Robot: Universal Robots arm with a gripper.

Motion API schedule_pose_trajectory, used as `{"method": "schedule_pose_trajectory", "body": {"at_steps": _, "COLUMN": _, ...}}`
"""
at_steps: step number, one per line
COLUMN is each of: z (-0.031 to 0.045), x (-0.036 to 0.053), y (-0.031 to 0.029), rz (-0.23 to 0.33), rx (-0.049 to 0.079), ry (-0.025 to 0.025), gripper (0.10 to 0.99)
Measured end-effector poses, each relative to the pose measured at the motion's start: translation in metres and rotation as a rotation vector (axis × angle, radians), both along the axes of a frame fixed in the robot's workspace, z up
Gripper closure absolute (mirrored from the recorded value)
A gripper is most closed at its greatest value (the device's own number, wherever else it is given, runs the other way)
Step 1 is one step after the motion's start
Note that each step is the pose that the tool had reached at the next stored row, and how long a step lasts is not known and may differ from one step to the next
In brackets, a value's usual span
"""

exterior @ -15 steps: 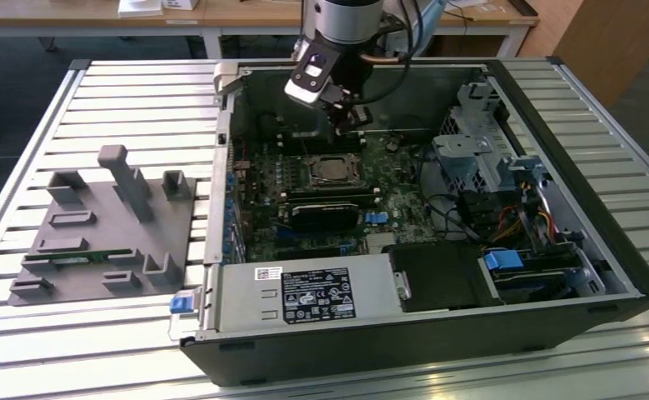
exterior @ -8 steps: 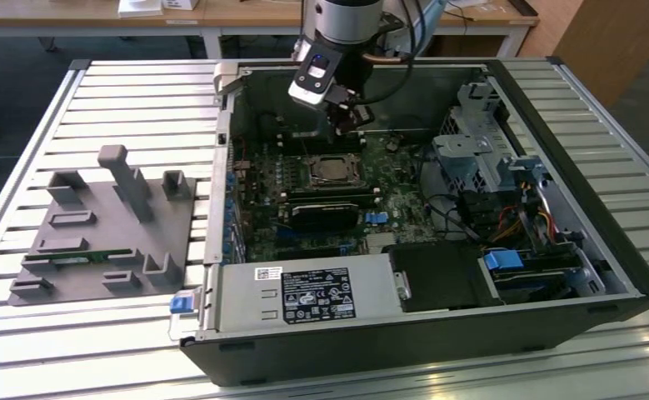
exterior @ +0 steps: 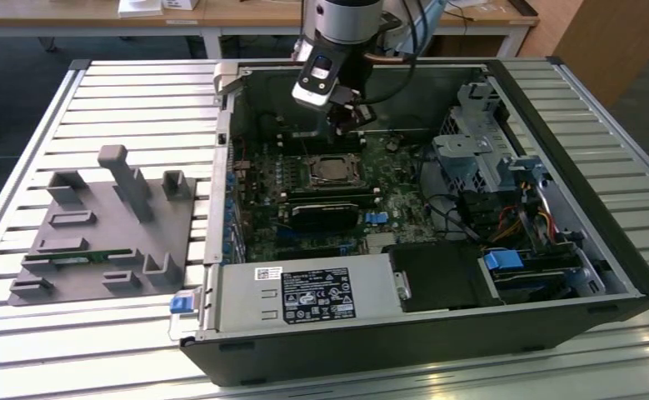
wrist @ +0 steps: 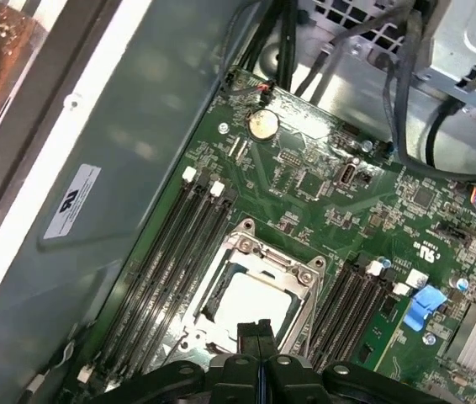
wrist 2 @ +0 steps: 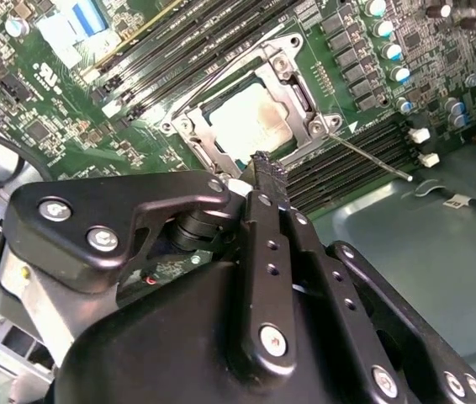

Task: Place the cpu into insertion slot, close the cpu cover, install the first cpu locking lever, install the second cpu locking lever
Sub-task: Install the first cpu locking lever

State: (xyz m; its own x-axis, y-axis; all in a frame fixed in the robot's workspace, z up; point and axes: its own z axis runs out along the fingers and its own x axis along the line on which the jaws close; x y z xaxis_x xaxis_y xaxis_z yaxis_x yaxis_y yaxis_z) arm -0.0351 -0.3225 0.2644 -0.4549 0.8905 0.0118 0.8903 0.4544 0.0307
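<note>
the arm (exterior: 346, 21) comes straight down from the top edge of the exterior view, its silver-grey wrist section upright, with a white block (exterior: 315, 79) mounted on its side. below it the black gripper (exterior: 347, 123) points downward inside the open computer case (exterior: 413, 350), close to the case wall at the top of that view. in both wrist views the gripper (wrist 2: 263, 162) (wrist: 255, 328) has its two black fingers (wrist: 245, 337) pressed flat together, tips meeting with nothing between them, linkage bars folded inward.
</note>
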Motion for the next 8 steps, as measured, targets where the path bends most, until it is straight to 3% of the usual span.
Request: {"method": "schedule_pose_trajectory", "body": {"at_steps": 8, "z": 0.0, "x": 0.0, "y": 0.0, "rz": 0.093, "rx": 0.0, "ry": 0.0, "gripper": 0.98}}
